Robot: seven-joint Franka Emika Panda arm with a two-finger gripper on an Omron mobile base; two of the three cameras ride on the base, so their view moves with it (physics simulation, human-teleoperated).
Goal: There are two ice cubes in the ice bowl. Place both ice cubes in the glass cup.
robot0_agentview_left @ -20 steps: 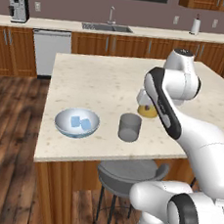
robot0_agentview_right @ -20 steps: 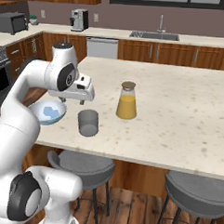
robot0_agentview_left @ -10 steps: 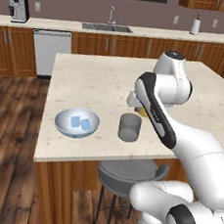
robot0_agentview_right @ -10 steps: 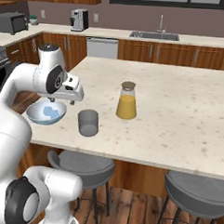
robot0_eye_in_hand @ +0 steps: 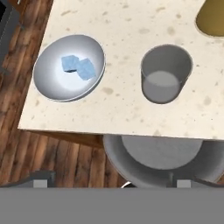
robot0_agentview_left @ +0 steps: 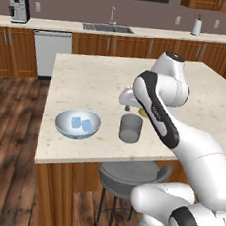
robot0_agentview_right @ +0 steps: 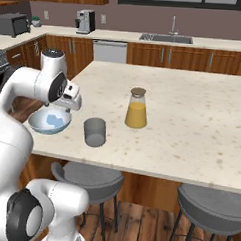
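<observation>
Island counter (robot0_agentview_left: 89, 77) of pale speckled stone, a grey stool (robot0_eye_in_hand: 157, 153) tucked under its near edge. Ice bowl (robot0_eye_in_hand: 46, 85) sits at upper left of the hand view, near the counter's edge; both ice cubes (robot0_eye_in_hand: 78, 66) lie inside it, touching, a little above the bowl's centre. Glass cup (robot0_eye_in_hand: 165, 74) stands upright at upper right centre, apart from the bowl, nothing in it. A jar of yellow liquid (robot0_agentview_right: 136, 108) stands just beyond the cup. Gripper (robot0_agentview_left: 128, 98) hangs above the counter just behind the cup; whether its jaws are spread I cannot tell. Nothing held.
</observation>
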